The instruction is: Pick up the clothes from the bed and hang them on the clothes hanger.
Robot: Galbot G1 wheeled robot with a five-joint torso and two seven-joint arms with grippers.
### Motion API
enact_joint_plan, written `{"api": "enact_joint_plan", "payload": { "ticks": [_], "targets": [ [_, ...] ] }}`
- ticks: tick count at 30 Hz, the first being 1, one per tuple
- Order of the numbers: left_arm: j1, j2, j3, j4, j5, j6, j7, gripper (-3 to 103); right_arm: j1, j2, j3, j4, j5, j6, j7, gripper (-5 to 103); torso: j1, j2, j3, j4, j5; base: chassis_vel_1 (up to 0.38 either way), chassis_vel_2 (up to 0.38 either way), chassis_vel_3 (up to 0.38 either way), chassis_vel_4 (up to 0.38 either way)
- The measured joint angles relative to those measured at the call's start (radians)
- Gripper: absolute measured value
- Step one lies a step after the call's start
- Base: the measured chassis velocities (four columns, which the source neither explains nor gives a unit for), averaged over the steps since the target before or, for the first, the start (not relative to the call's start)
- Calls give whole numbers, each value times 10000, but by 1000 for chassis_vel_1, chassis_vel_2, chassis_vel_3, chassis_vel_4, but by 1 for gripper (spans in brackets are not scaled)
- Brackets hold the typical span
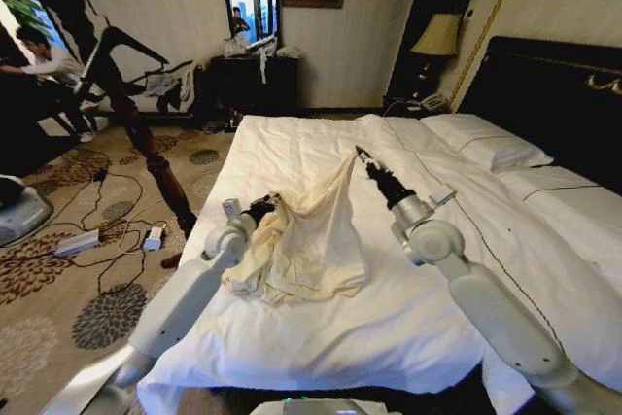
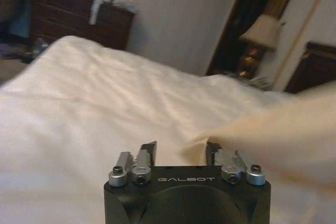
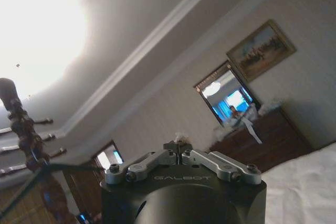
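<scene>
Clothes (image 1: 306, 240): one thin, soft cream garment, crumpled in loose folds on the near-left part of the bed (image 1: 389, 328). One corner is drawn up into a taut peak toward the middle. My right gripper (image 1: 361, 155) has that corner: in the right wrist view its fingers (image 3: 173, 145) are pressed together with a small tuft of pale cloth between the tips. My left gripper (image 1: 264, 205) is moving and opening near the garment's left edge. In the left wrist view its dark fingers (image 2: 148, 150) stand apart, with a fold of cream fabric (image 2: 273, 140) lying against one of them; I can't tell whether it grips anything. The duvet is smooth white with thin dark stitched lines. A dark turned-wood coat stand (image 1: 146, 143) leans on the patterned carpet to the left, its top cut off.
</scene>
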Motion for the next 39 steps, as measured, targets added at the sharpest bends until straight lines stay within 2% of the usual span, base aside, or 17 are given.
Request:
{"api": "enact_joint_plan", "payload": {
  "ticks": [1,2,4,7,10,11,15,18,19,21,22,26,30,34,39],
  "targets": [
    [139,120,-98,39,89,-23,63,56,50,-27,74,87,140,45,-74,0,0,0,0,2,-1,0,0,0,0],
    [344,272,-248,72,286,-79,106,67,126,-59,138,199,299,107,-184,0,-1,0,-1,1,-1,0,0,0,0],
    [452,341,-306,76,430,-95,116,67,188,-72,167,265,389,156,-249,0,-2,0,-1,-3,0,0,0,0,0],
    [733,432,-365,75,965,-130,122,84,394,-76,185,458,667,298,-412,0,-2,0,-2,-1,-1,0,0,0,0],
    [858,433,-436,139,1248,-205,96,89,516,-76,210,601,854,400,-510,0,-1,0,-1,-4,-1,0,0,0,0],
    [968,425,-512,167,1363,-218,20,97,572,-87,233,692,934,473,-578,0,-2,1,-2,-4,-1,0,0,0,0],
    [1391,430,-787,6,1531,-270,-152,100,596,-198,324,864,1012,560,-689,0,-1,0,-1,-5,1,0,0,0,0],
    [2541,615,-1082,-1076,1834,-363,-63,100,594,-425,408,999,1023,569,-719,0,-1,1,-2,-3,3,0,0,0,0],
    [2541,615,-1082,-1076,1834,-363,-63,100,594,-425,408,999,1023,569,-719,0,-1,1,-2,-3,3,0,0,0,0],
    [3549,738,-1133,-1872,2678,-694,280,100,572,-581,570,1117,1094,569,-723,0,-4,1,-3,1,2,0,0,0,0],
    [3549,738,-1133,-1872,2678,-694,280,100,572,-581,570,1117,1094,569,-723,0,-4,1,-3,1,2,0,0,0,0],
    [4424,403,-1029,-2159,4093,-1384,469,100,447,-690,677,1294,1115,569,-727,0,-4,3,-2,2,3,0,0,0,0],
    [4078,51,-801,-1748,4290,-1576,332,100,258,-708,618,1441,1001,565,-735,0,-3,2,-2,-4,1,0,0,0,0],
    [3103,-536,-265,-1004,4416,-1603,245,100,100,-694,471,1651,811,550,-762,0,-2,2,-2,-8,3,0,0,0,0],
    [2844,-1058,477,-1191,4744,-1744,451,100,181,-695,229,1665,691,541,-837,0,0,2,0,-1,1,0,0,0,0]
  ]
}}
